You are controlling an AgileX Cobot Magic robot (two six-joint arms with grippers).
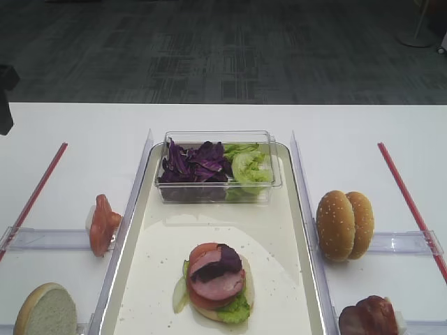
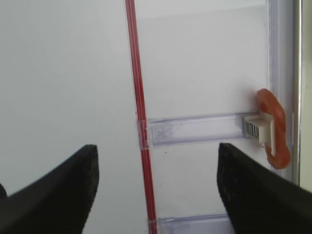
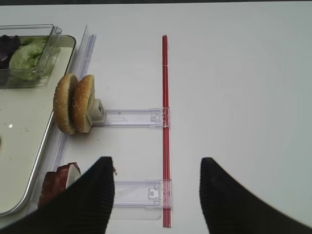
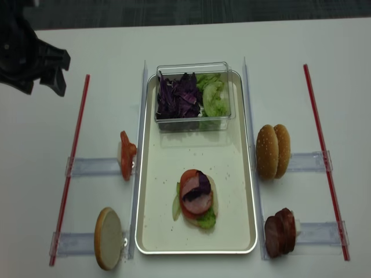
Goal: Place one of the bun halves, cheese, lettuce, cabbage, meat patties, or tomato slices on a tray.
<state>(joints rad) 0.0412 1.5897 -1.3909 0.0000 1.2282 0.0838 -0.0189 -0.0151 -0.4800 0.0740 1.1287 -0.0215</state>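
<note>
On the cream tray (image 1: 157, 255) lies a stack with a bun half under it, lettuce (image 1: 234, 310), tomato, a meat slice (image 1: 220, 283) and a purple cabbage piece (image 1: 223, 260) on top. Left of the tray, tomato slices (image 2: 273, 127) stand in a clear holder. My left gripper (image 2: 157, 148) hangs open and empty over the left red strip (image 2: 139, 122). Right of the tray stand two bun halves (image 3: 74, 103) and meat patties (image 3: 56, 181). My right gripper (image 3: 156, 161) is open and empty above the table, right of the patties. No cheese is in view.
A clear box (image 1: 216, 167) of purple cabbage and lettuce sits at the tray's far end. One more bun half (image 1: 46, 310) stands at the near left. Clear rails (image 1: 143, 181) flank the tray, and a red strip (image 1: 408, 202) lies at the right. The left arm (image 4: 29, 55) is far left.
</note>
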